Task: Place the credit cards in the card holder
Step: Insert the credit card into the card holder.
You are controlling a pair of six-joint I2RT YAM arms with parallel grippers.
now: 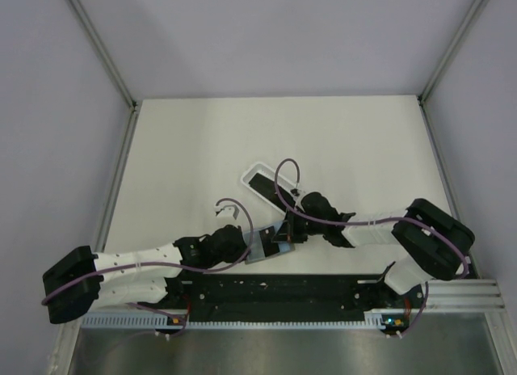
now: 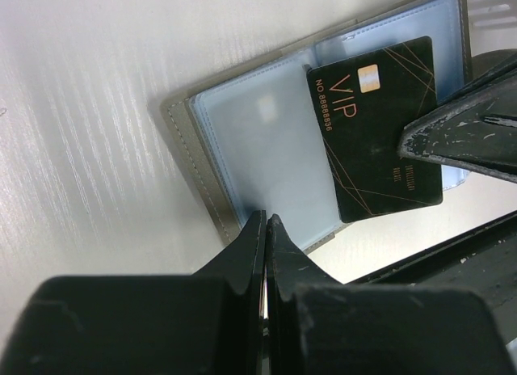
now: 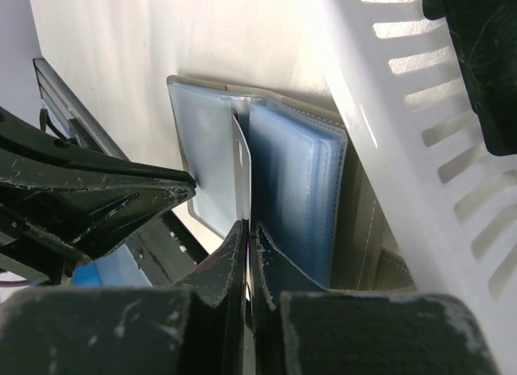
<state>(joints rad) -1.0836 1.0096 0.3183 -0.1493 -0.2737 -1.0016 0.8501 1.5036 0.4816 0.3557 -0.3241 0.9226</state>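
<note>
The grey card holder lies open on the table and shows its pale blue sleeves. In the top view it lies between the two grippers. My left gripper is shut, with its tips at the holder's near edge. Whether it pinches a sleeve I cannot tell. My right gripper is shut on a black credit card printed "VIP". It holds the card over the open holder, at the mouth of a sleeve. More black cards lie in the white tray.
The white slotted tray stands right against the holder's far side. The black base rail runs along the table's near edge, just in front of the holder. The left gripper's fingers reach in close beside the held card.
</note>
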